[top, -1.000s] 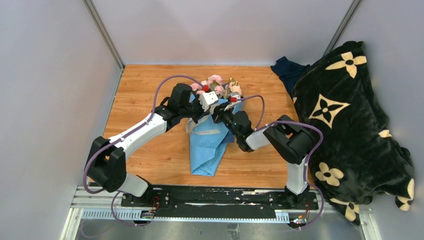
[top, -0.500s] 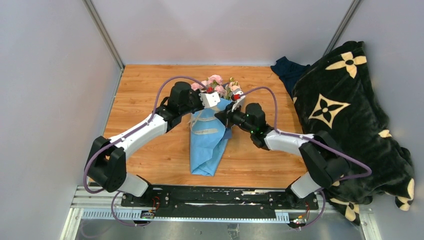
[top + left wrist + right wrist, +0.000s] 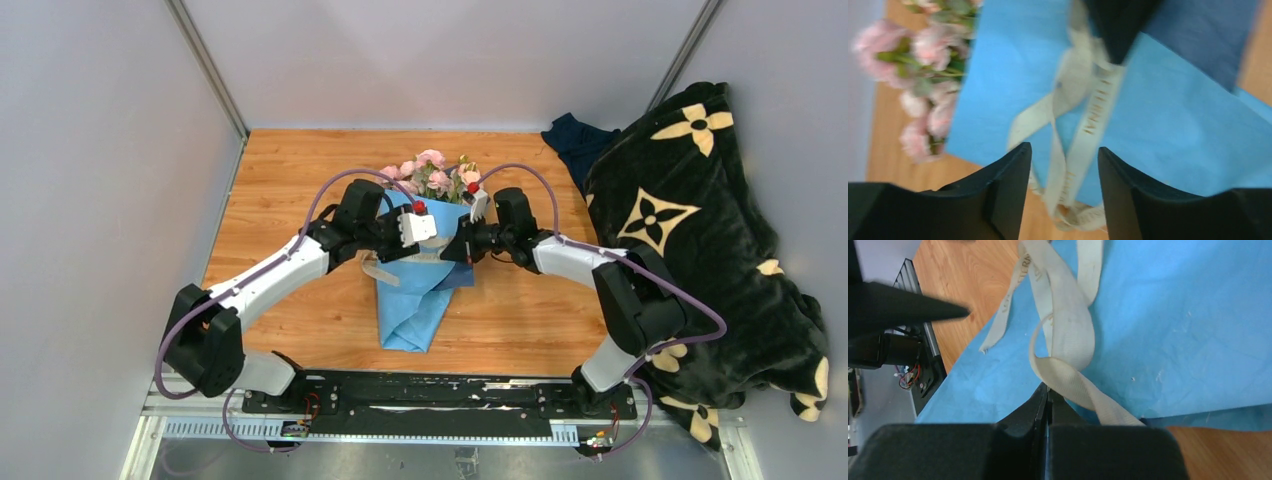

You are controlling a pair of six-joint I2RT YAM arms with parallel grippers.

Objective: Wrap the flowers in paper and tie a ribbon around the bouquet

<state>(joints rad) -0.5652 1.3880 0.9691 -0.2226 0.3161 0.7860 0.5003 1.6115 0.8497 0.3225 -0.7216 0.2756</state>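
Ribbon (image 3: pixel 1068 335) is lying looped on the blue paper (image 3: pixel 1173 315) of the bouquet (image 3: pixel 410 300) at frame centre. Right gripper (image 3: pixel 1048 390) is pinching one strand. Left gripper (image 3: pixel 1063 150) is hanging released, straddling the strands.

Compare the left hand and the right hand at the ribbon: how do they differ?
The left hand is open, fingers apart; the right hand is shut. The left hand grips nothing; the right hand pinches the ribbon at its fingertips. The left hand reaches from the bouquet's left side, the right hand from its right. Both are over the blue paper, facing each other.
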